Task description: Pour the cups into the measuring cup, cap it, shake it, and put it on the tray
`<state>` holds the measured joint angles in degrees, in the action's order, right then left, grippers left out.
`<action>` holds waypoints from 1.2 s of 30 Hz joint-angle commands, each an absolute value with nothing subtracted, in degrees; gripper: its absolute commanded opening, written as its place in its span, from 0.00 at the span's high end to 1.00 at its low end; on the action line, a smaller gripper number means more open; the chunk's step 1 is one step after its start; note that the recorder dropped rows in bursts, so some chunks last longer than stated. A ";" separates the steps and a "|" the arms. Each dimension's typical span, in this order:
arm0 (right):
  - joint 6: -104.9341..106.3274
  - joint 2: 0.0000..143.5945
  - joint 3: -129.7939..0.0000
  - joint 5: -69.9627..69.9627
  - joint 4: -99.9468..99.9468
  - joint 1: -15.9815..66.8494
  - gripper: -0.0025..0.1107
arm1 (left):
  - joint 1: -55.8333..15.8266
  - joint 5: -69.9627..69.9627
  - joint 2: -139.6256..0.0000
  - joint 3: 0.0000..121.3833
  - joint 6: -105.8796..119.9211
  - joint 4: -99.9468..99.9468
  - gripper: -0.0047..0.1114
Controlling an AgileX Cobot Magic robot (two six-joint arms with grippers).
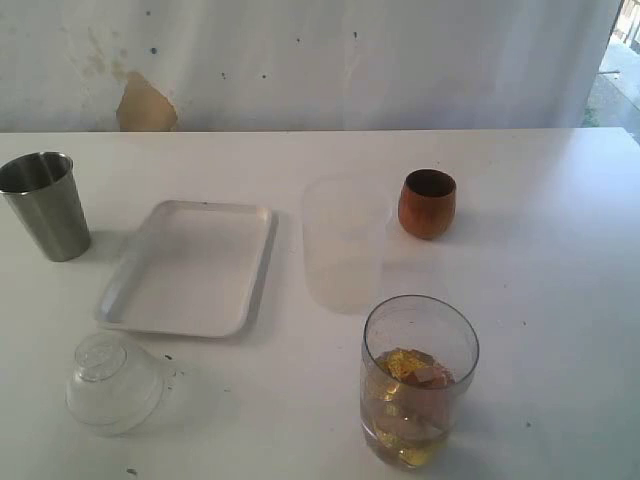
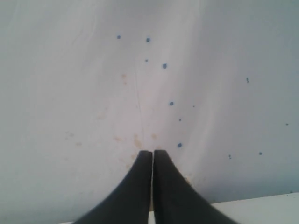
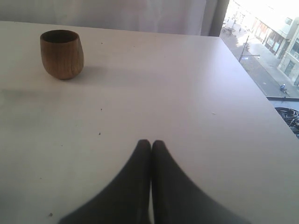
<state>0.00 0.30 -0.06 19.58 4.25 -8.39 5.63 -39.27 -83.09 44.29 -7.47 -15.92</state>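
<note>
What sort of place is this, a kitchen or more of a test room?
Likely an upper-floor test room rather than a kitchen: a white table against a stained white backdrop, a wooden cup and a tray laid out on it, and a window looking down on a street.

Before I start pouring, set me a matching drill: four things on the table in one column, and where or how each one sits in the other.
Things:
1. steel tumbler
2. wooden cup
3. measuring cup
4. domed lid

Places or states:
A. holds yellowish pieces, nearest the exterior camera
B. far left, beyond the tray's left side
C. on the table in front of the tray
D. right of the frosted cup

Pairs: 1-B, 2-D, 3-A, 4-C
</note>
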 commanded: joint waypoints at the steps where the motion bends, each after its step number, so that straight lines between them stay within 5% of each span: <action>1: -0.30 0.00 0.00 19.47 4.49 -8.49 0.98 | 5.58 -26.78 -74.80 43.97 -9.08 -13.70 0.96; 20: -0.30 0.00 0.00 19.47 4.49 -8.49 0.98 | 5.58 -12.11 -55.05 43.72 -24.61 -16.55 0.96; 36: 0.00 0.00 0.00 19.47 4.49 -8.06 0.98 | 5.58 -19.26 -50.80 40.60 -27.09 -16.87 0.96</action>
